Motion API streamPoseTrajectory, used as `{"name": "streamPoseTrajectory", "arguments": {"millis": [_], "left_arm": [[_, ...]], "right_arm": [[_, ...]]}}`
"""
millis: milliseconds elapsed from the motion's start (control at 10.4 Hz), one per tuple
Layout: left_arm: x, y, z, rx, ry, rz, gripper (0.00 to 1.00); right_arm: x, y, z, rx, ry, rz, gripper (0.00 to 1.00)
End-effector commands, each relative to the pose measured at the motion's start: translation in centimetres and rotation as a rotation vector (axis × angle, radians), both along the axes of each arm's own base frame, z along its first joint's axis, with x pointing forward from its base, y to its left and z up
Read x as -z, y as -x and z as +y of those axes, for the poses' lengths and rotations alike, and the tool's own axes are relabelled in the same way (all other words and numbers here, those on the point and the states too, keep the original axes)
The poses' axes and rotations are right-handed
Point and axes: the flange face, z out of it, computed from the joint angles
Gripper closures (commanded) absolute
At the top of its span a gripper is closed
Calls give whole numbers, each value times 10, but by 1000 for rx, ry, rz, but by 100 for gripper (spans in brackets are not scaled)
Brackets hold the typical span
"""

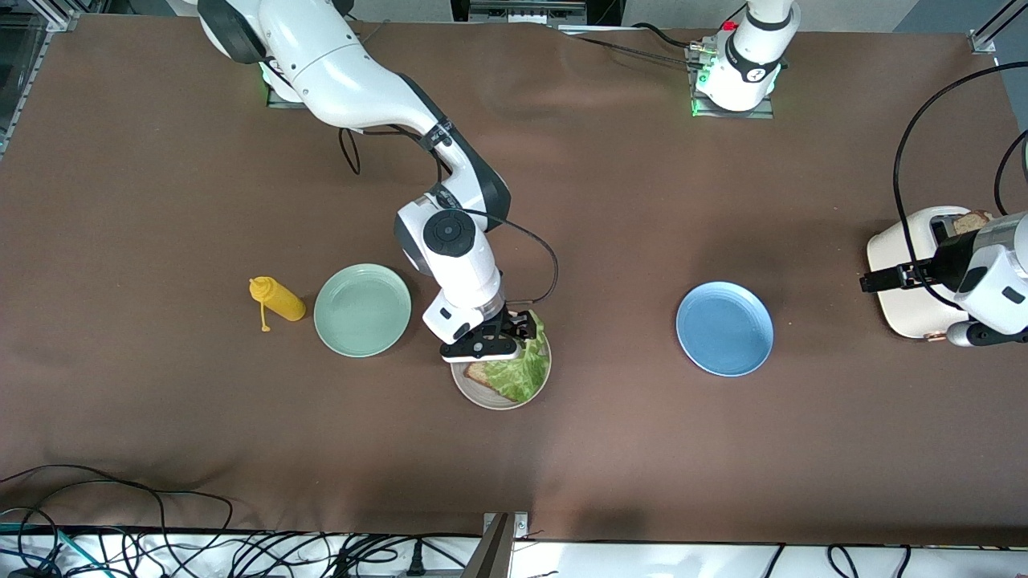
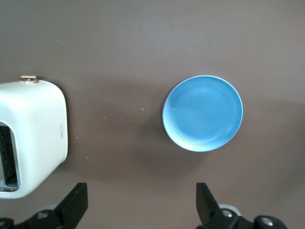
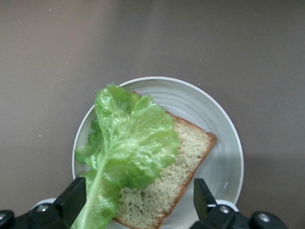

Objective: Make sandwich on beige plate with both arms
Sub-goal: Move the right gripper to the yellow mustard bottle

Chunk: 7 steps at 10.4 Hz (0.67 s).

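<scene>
The beige plate (image 1: pixel 475 395) lies mid-table with one tan bread slice (image 1: pixel 479 372) on it and a green lettuce leaf (image 1: pixel 520 371) draped over the slice. My right gripper (image 1: pixel 518 327) hovers low over the plate, open, holding nothing. In the right wrist view the lettuce (image 3: pixel 128 143) covers part of the bread (image 3: pixel 190 152) on the plate (image 3: pixel 226 138), and the right gripper (image 3: pixel 138 202) is spread around both. My left gripper (image 1: pixel 875 281) hangs open and empty over the white toaster's (image 1: pixel 899 309) edge. A second bread slice (image 1: pixel 973 218) sticks up from the toaster. The left wrist view shows the blue plate and part of the toaster.
A mint green plate (image 1: pixel 362 310) and a yellow squeeze bottle (image 1: pixel 278 299) lie beside the beige plate toward the right arm's end. A blue plate (image 1: pixel 724 328) (image 2: pixel 202 113) sits between the beige plate and the toaster (image 2: pixel 33 133). Cables run along the table's near edge.
</scene>
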Motion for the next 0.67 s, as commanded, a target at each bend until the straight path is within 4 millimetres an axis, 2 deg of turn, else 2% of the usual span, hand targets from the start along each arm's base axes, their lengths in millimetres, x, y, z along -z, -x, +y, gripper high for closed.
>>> {"name": "streamPoseTrajectory", "arguments": {"millis": [0,96,287,383,574], "left_arm": [[-5,0,5,16,-2,-6,0],[-6,0,9,10,-9,-7,0],[-6,1,20,-8,1,-7,0],[-5,1,18,-5,1,-6,0],[-6,1,15,-1,0,-7,0]], "right_arm": [[-31,-2,-15,-61,75,55,0],[-52,-5,-28,-69,96,85,0],[-72,0,-43,-98,156,156,0],[-81,4,-52,-128,195,206,0],[-133,4,-87,-123,217,267,0]]}}
